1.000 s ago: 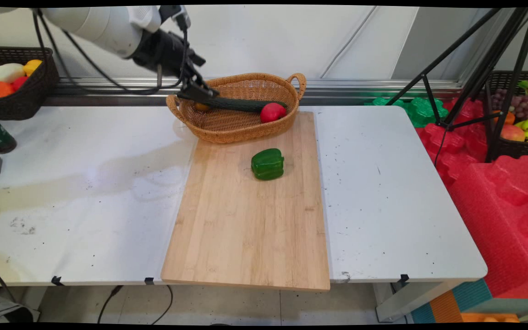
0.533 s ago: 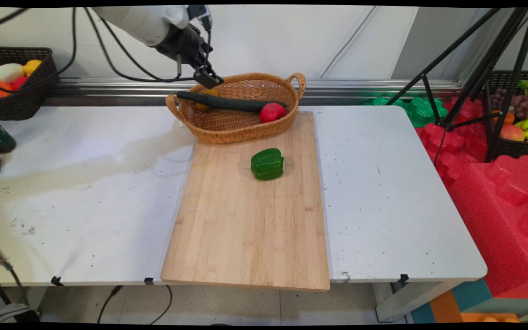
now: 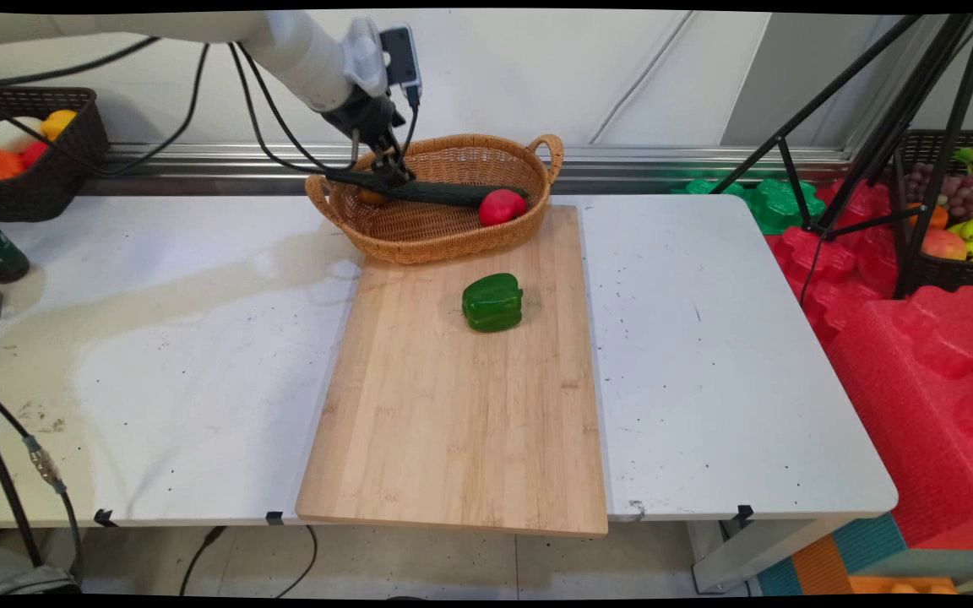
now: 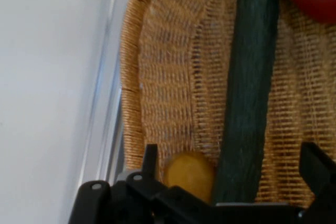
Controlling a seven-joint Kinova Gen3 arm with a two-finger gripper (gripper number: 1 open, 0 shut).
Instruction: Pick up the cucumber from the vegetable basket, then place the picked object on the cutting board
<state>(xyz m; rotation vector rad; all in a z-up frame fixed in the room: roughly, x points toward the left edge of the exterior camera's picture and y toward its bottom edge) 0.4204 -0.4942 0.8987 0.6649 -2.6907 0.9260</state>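
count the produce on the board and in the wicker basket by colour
green: 2, the pepper on the board, the cucumber in the wicker basket
red: 1, the apple
yellow-orange: 1, the small fruit
total: 4

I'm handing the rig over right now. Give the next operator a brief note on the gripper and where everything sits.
Gripper: open, still coming down above the wicker basket, fingers either side of the dark green cucumber's left end; contact can't be confirmed.
Basket: at the table's far side, its near edge on the wooden cutting board. It holds the cucumber lying lengthwise, a small yellow-orange fruit by the gripper, and a red fruit at the right end.
Green bell pepper: on the board, apart from the basket.
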